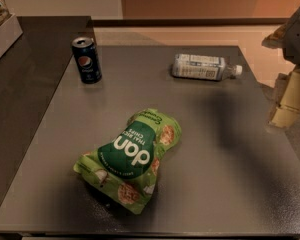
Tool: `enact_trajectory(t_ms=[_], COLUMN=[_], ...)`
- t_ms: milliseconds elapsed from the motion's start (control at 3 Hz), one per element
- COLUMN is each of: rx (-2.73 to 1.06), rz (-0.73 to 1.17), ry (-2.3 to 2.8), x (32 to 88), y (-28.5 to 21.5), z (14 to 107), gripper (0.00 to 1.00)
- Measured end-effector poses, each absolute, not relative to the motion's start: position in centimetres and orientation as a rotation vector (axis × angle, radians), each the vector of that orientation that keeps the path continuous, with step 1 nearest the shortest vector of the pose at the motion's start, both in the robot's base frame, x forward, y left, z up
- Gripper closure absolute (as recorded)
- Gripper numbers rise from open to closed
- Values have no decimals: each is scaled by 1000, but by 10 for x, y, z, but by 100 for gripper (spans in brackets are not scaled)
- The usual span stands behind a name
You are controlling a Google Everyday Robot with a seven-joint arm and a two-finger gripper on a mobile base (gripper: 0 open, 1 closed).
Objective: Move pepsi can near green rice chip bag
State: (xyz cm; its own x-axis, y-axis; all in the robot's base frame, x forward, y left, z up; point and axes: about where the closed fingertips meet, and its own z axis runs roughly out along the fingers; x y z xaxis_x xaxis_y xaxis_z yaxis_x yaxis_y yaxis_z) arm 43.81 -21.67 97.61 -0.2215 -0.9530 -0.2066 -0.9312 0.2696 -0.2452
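Observation:
The pepsi can (pixel 87 60), dark navy with a round red-white-blue logo and a silver top, stands upright at the far left of the grey table (pixel 230 184). The green rice chip bag (pixel 131 156) lies flat near the table's front centre, well apart from the can. My gripper (pixel 289 101) hangs at the right edge of the view, above the table's right side, far from both the can and the bag and holding nothing I can see.
A clear plastic bottle with a white label (pixel 205 67) lies on its side at the far right of the table. A dark counter (pixel 25 74) adjoins the table on the left, with a box (pixel 2 31) at its far corner.

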Motion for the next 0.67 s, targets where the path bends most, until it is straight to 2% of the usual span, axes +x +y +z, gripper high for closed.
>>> enact_trajectory(t_ms=[667], rx=[-1724], rz=[-81], ry=[2202], x=[445], y=[-208], z=[976], gripper=[0])
